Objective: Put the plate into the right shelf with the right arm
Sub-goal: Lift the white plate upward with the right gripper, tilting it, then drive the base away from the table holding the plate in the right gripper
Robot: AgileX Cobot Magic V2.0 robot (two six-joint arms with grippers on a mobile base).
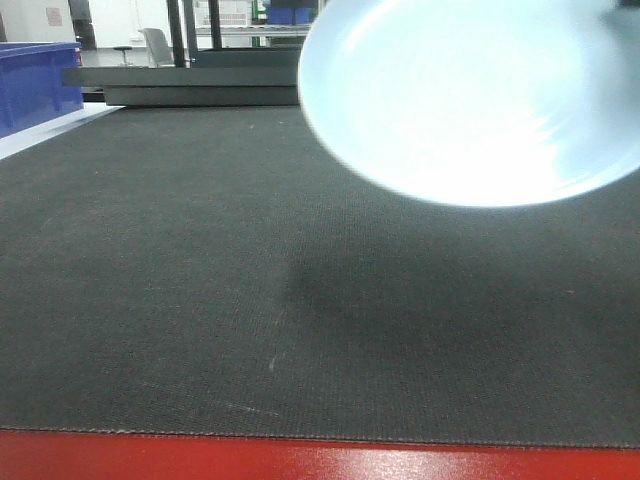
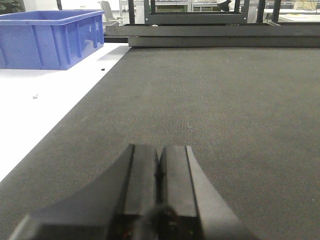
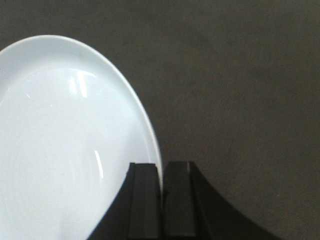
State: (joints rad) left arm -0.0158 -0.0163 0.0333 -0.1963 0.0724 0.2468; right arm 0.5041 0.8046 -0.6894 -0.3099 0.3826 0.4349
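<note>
Only the right wrist view shows the grasp. At the bottom centre of the frame the right gripper [image 3: 161,200] pinches the rim of the plate [image 3: 65,150] between its two black fingers, which stand almost together. The plate's white face fills the left half of that frame, with the dark tabletop behind it.

The front-facing view shows the same plate [image 1: 470,100] from farther off. It is in the upper right of the frame, blurred and tilted, held clear of the dark grey tabletop [image 1: 200,300], and its soft shadow lies below it near the middle. What holds it is cut off by the top edge of this view. A red edge [image 1: 300,460] runs along the bottom of the frame.

The left wrist view alone shows the left gripper [image 2: 159,190]. It sits at the bottom centre, low over the tabletop, with its fingers pressed together and nothing between them.

A blue bin [image 2: 50,37] stands in the upper left on a white surface [image 2: 45,95] beside the mat. Its near wall hides whatever is inside. The front view catches only a corner of it [image 1: 35,85] at the left edge.

Across the top of both wide views, dark flat rails [image 2: 200,30] lie along the far edge of the tabletop. A chair [image 1: 157,45] stands in the room behind.
</note>
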